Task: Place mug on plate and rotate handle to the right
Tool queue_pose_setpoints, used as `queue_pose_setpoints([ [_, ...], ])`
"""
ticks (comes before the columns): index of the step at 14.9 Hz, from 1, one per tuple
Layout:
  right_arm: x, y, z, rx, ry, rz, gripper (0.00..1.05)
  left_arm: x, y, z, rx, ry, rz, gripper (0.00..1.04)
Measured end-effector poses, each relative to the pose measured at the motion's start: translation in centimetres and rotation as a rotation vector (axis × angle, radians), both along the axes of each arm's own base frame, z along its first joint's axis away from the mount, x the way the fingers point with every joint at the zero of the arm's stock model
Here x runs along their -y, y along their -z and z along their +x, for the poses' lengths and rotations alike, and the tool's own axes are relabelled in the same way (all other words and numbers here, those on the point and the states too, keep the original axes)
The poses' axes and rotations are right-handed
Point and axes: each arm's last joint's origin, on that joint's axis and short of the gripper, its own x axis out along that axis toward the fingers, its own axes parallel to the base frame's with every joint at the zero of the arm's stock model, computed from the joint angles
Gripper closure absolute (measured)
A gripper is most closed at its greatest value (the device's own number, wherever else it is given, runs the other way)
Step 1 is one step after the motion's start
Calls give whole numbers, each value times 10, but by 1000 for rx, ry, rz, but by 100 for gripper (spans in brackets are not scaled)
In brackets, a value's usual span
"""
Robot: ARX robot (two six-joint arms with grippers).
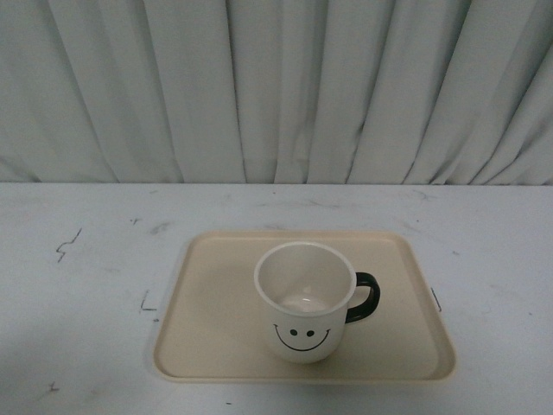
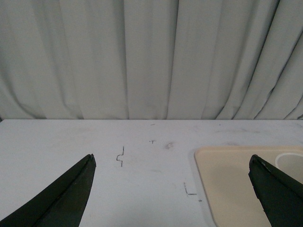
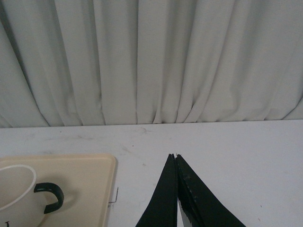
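Mug (image 1: 304, 301) upright on plate (image 1: 207, 294), handle (image 1: 364, 296) at three o'clock, smiley toward me.

My left end effector (image 2: 171, 189) is spread wide over bare surface (image 2: 61, 142); my right end effector (image 3: 175, 189) is pinched together, empty, beside the plate. I judge the mug rigid, light, glossy and chip-prone; I would grip its rim wall opposite the thin handle.

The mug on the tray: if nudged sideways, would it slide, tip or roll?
The mug stands upright and looks squat, so it probably slides on the smooth plate rather than tipping. Its handle would likely stop any rolling.
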Motion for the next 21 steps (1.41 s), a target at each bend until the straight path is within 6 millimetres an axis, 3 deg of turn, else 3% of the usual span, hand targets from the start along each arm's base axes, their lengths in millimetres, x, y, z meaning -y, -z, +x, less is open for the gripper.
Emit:
queue_pose_setpoints([
  [16,0,3,-29,-8,-3,0,102,0,0,0,0,1,0,7],
  [21,0,3,-29,-5,-3,0,43,0,0,0,0,0,0,7],
])
